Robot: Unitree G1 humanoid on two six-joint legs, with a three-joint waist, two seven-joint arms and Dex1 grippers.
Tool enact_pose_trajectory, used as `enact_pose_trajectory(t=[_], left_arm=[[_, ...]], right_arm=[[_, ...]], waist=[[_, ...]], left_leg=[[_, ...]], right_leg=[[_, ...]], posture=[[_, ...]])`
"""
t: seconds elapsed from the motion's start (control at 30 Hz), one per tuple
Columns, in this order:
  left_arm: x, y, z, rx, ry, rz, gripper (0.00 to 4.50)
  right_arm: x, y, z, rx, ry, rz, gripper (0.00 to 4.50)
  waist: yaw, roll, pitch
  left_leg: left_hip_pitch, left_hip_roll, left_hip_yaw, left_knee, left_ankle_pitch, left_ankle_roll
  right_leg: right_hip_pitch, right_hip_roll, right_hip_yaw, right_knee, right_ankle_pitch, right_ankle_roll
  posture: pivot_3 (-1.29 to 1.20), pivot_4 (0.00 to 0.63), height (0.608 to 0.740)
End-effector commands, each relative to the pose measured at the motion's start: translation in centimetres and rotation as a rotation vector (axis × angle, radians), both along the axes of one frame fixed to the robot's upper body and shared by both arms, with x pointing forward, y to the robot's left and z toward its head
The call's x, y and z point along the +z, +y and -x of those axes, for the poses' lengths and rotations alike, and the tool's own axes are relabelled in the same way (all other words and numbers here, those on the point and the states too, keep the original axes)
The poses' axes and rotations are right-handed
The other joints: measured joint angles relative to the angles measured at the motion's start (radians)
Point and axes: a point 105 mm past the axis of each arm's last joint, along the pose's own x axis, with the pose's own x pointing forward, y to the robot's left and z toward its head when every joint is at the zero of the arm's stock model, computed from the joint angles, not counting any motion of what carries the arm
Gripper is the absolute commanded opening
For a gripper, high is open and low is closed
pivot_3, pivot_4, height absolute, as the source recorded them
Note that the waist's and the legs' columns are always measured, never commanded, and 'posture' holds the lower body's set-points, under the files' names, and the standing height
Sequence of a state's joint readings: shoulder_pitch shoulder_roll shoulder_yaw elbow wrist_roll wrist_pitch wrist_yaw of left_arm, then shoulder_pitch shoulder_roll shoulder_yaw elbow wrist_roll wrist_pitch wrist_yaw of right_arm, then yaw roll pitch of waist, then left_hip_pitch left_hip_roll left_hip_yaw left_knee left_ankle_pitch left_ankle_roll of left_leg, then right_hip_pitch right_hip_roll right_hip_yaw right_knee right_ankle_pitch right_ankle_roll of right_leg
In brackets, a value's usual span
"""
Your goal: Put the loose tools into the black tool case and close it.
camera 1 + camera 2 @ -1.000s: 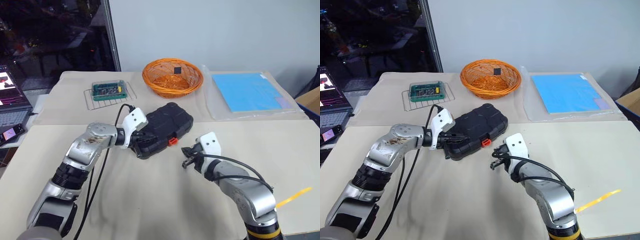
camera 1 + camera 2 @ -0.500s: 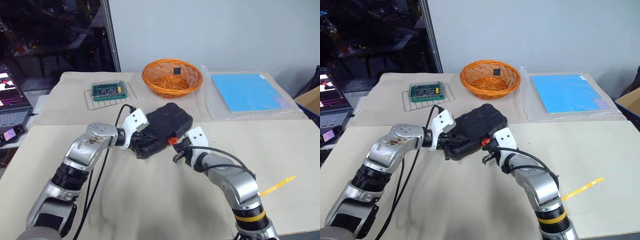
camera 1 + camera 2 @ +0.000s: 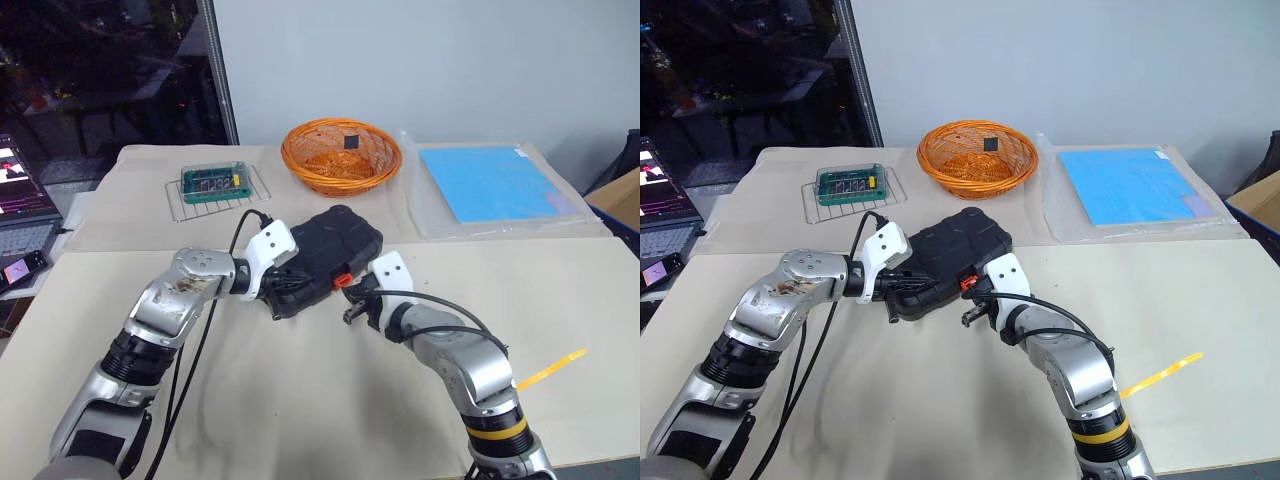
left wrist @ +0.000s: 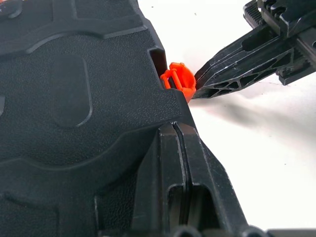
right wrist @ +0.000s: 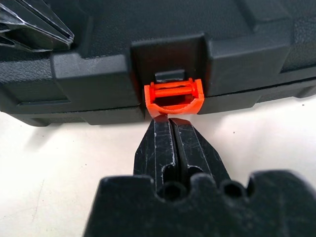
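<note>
Black tool case [image 3: 325, 255] lies lid down mid-table. My right gripper [image 5: 171, 129], fingers pressed together and holding nothing, tips touch the orange latch [image 5: 173, 97] from below — latch dead ahead. Left gripper [image 4: 180, 143], also closed and empty, presses on the lid.

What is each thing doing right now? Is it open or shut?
Tool case: lid down, lying flat on the table.
Orange latch: hanging loose, not snapped shut.
Left gripper: shut, pressing on the case's corner.
Right gripper: shut, tips touching the latch.
Basket: upright, small dark thing inside.
</note>
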State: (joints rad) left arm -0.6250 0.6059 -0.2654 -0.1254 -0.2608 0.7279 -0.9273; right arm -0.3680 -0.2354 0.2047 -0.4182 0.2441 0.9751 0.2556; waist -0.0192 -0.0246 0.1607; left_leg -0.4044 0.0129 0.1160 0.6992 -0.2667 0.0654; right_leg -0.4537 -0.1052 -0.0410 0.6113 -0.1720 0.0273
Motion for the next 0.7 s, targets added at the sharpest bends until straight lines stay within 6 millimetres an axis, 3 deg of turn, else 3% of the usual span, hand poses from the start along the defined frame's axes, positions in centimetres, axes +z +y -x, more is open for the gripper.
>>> enact_pose_trajectory(t=[0.03,0.27,0.47,0.6,0.63,0.7], left_arm=[[-5.1,0.3,1.3,0.022,0.185,-0.096,0.00],[-5.8,0.4,1.5,0.040,0.203,-0.101,0.00],[-5.4,-0.2,1.6,0.030,0.192,-0.056,0.00],[-0.8,-1.8,2.1,-0.034,0.053,0.244,0.00],[0.2,-1.8,2.5,-0.047,0.032,0.304,0.00],[1.5,-1.2,2.8,-0.017,0.037,0.401,0.26]], right_arm=[[4.4,1.1,-0.5,0.036,-0.166,-0.038,0.09],[4.8,2.0,-0.9,0.063,-0.173,-0.043,0.09],[4.4,2.4,-0.9,0.082,-0.167,-0.056,0.09],[8.1,0.0,1.9,0.099,-0.322,-0.202,0.09],[8.2,-1.1,2.5,0.087,-0.339,-0.191,0.09],[8.0,-3.0,4.1,0.106,-0.356,-0.132,0.61]], waist=[[-0.002,0.000,0.000],[0.004,-0.001,-0.001],[0.010,-0.002,-0.004],[0.014,-0.002,-0.005],[0.016,-0.002,-0.005],[0.018,-0.003,-0.004]], left_leg=[[0.000,0.000,0.000,0.000,0.000,0.000],[0.013,0.001,0.000,-0.003,-0.001,0.000],[0.014,0.001,0.000,-0.004,-0.002,0.001],[0.013,0.000,-0.001,-0.004,-0.003,0.002],[0.012,0.001,-0.001,-0.004,-0.003,0.002],[0.007,0.000,-0.001,-0.003,-0.004,0.002]], right_leg=[[0.000,0.000,0.000,0.000,0.000,0.000],[0.014,0.000,-0.001,-0.002,-0.003,-0.001],[0.015,-0.002,-0.002,-0.002,-0.003,-0.006],[0.014,-0.003,-0.002,-0.002,-0.003,-0.006],[0.013,-0.003,-0.002,-0.002,-0.003,-0.005],[0.009,-0.004,-0.003,-0.002,-0.003,-0.004]], posture=[[0.00,0.150,0.740],[0.00,0.150,0.740],[0.00,0.150,0.740],[0.00,0.150,0.740],[0.00,0.150,0.740],[0.00,0.150,0.740]])
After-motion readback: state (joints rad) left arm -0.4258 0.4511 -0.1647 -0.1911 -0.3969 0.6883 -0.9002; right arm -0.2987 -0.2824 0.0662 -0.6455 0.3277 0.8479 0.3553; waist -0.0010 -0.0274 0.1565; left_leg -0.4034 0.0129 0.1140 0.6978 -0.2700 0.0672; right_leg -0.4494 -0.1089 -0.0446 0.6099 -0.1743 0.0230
